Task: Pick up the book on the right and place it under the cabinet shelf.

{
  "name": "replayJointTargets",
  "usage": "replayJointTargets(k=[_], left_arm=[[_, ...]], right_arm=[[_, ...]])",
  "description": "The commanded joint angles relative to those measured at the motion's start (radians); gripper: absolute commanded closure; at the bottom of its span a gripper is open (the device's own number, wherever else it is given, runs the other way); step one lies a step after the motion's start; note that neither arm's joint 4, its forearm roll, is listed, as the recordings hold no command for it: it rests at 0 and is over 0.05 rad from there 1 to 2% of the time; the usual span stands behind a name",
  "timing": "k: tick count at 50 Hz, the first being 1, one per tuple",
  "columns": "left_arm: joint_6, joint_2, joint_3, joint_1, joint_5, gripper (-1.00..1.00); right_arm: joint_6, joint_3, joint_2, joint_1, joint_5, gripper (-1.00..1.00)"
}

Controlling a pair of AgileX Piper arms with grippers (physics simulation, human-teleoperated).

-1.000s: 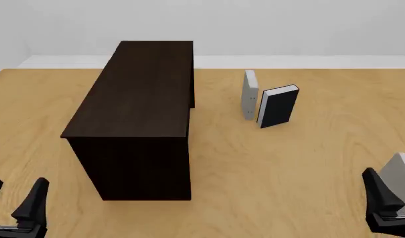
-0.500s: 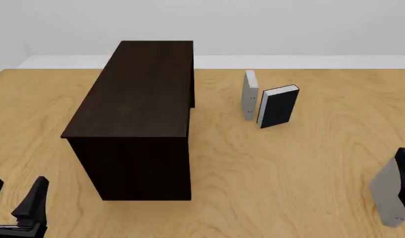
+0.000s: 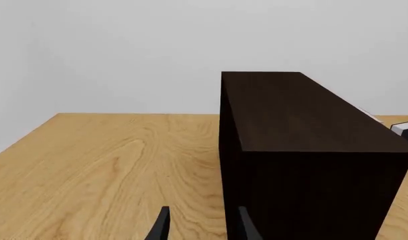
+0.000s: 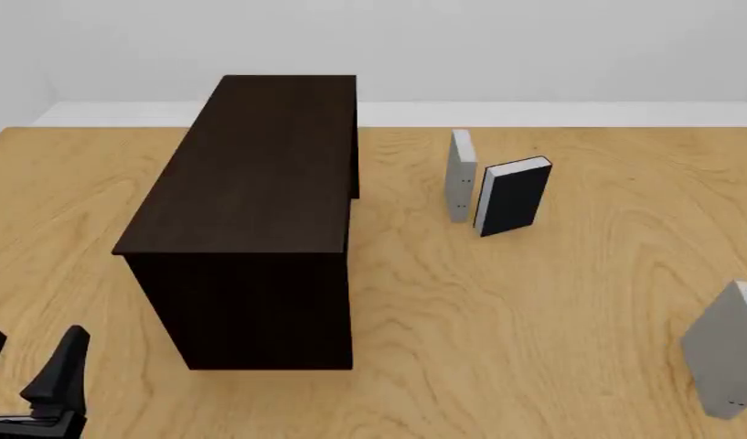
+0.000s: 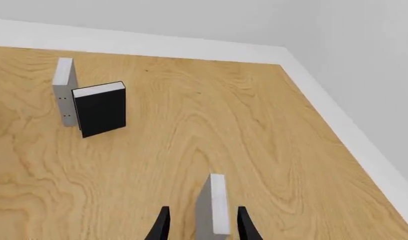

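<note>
The book (image 4: pixel 724 364), light grey, stands upright on its edge at the table's right front. In the right wrist view the same book (image 5: pixel 213 204) shows edge-on between the two dark fingers of my right gripper (image 5: pixel 202 226). That gripper is open, with a gap on each side of the book, and lies outside the front view. The cabinet shelf (image 4: pixel 257 197), long and near-black, fills the left middle of the table. My left gripper (image 4: pixel 26 370) stands open and empty at the front left corner, short of the cabinet shelf's (image 3: pixel 303 150) near end.
Behind and right of the cabinet, a second light-grey book (image 4: pixel 461 174) stands upright with a black-covered book (image 4: pixel 512 196) leaning beside it. Both also show in the right wrist view: grey book (image 5: pixel 64 90), black book (image 5: pixel 101 108). A white baseboard (image 4: pixel 556 113) runs along the far edge.
My right gripper, seen in front of the book a second ago, has slid right and out of the front view. The book, the cabinet and the left gripper stay put.
</note>
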Motion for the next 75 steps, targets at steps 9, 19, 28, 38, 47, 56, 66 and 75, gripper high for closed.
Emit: replayJointTargets(k=[9, 19, 28, 38, 47, 56, 66, 75], left_arm=[[0.002, -0.011, 0.0, 0.0, 0.011, -1.0], [0.0, -0.007, -0.002, 0.001, 0.009, -1.0], [-0.001, -0.009, 0.0, 0.001, 0.009, -1.0], [-0.001, -0.006, 0.0, 0.001, 0.007, -1.0], [0.0, -0.003, 0.0, 0.001, 0.003, -1.0], [0.0, -0.007, 0.001, 0.001, 0.006, -1.0], [0.002, -0.005, 0.0, 0.001, 0.005, -1.0], [0.003, 0.002, 0.001, 0.001, -0.003, -1.0]], right_arm=[[-0.042, -0.008, 0.14, -0.063, -0.013, -1.0], [-0.072, -0.016, 0.217, -0.102, -0.02, -1.0], [-0.084, -0.002, 0.261, -0.115, -0.029, -1.0], [-0.079, 0.065, 0.309, -0.113, -0.092, -1.0], [-0.099, 0.111, 0.376, -0.137, -0.174, -1.0], [-0.114, 0.141, 0.444, -0.163, -0.253, -1.0], [-0.133, 0.18, 0.525, -0.188, -0.346, -1.0], [-0.145, 0.206, 0.604, -0.209, -0.427, -1.0]])
